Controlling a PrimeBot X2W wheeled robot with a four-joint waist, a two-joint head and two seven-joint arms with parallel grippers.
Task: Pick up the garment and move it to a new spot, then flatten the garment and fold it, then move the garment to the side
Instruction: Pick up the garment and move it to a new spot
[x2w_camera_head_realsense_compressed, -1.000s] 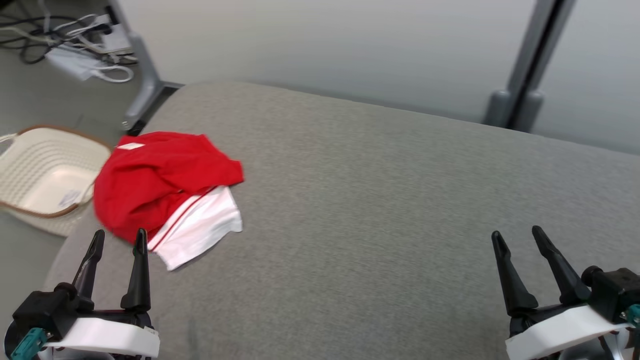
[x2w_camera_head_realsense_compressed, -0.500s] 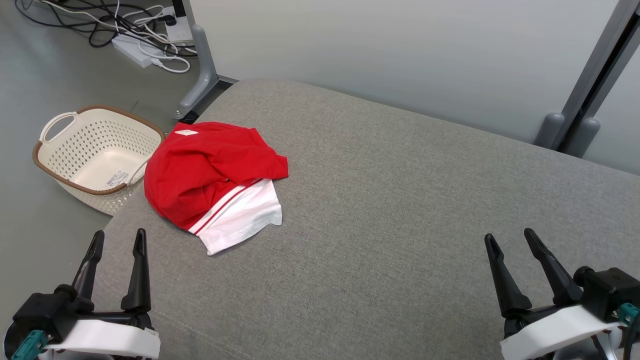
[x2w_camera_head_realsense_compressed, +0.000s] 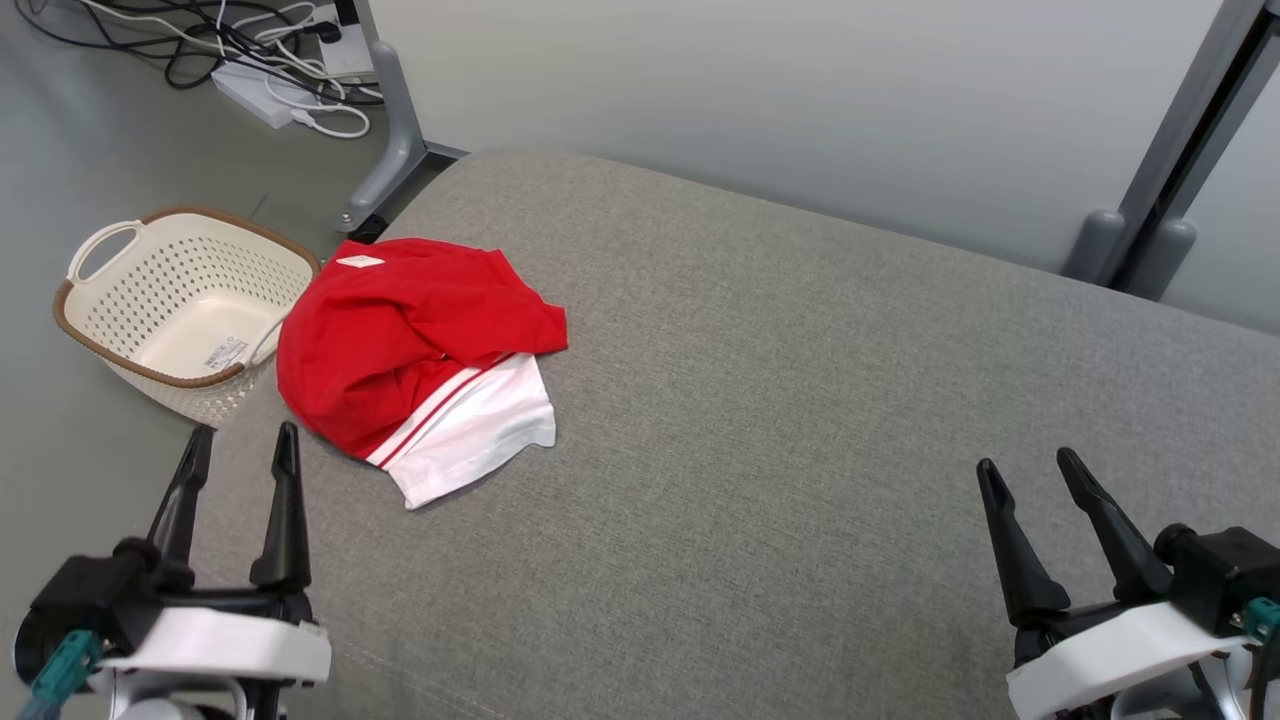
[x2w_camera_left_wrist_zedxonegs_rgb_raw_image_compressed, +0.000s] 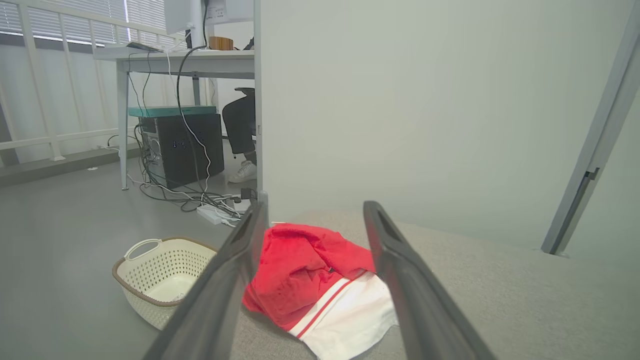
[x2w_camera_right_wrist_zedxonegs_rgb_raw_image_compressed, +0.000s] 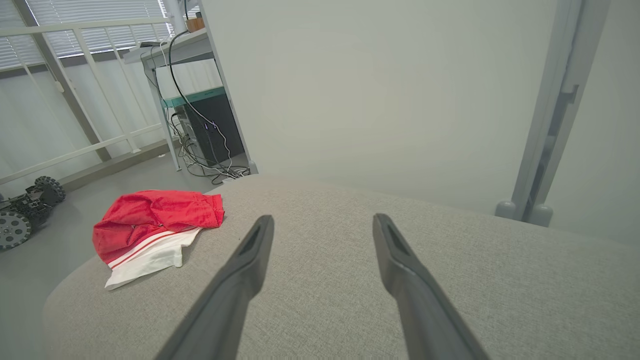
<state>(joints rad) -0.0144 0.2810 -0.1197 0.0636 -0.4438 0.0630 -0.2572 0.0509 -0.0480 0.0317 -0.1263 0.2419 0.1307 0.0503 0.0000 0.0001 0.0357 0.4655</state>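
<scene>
A grey fabric-covered tabletop (x2w_camera_head_realsense_compressed: 800, 400) with rounded corners takes up most of the head view. It stands against a pale partition wall (x2w_camera_head_realsense_compressed: 750, 100) and a grey metal post (x2w_camera_head_realsense_compressed: 1180, 130). The crumpled red and white garment (x2w_camera_head_realsense_compressed: 400, 340) lies in a heap near the tabletop's left corner, well apart from both pincers. The left pincer (x2w_camera_head_realsense_compressed: 245, 432) hangs over the near left edge with its dark fingers spread and nothing between them. The right pincer (x2w_camera_head_realsense_compressed: 1025, 460) is at the near right, equally spread and empty.

On the grey floor (x2w_camera_head_realsense_compressed: 60, 150) just beside the left corner sits a cream perforated plastic basket with a brown rim (x2w_camera_head_realsense_compressed: 150, 290). Behind it lies a tangle of black and white cables (x2w_camera_head_realsense_compressed: 250, 50).

The heap is too bunched to tell what kind of garment it is. Its small white label (x2w_camera_head_realsense_compressed: 358, 262) and the sticker in the basket (x2w_camera_head_realsense_compressed: 225, 353) are too small to read. In the right wrist view, a black wheeled device (x2w_camera_right_wrist_zedxonegs_rgb_raw_image_compressed: 20, 215) is cut off by the left edge.
</scene>
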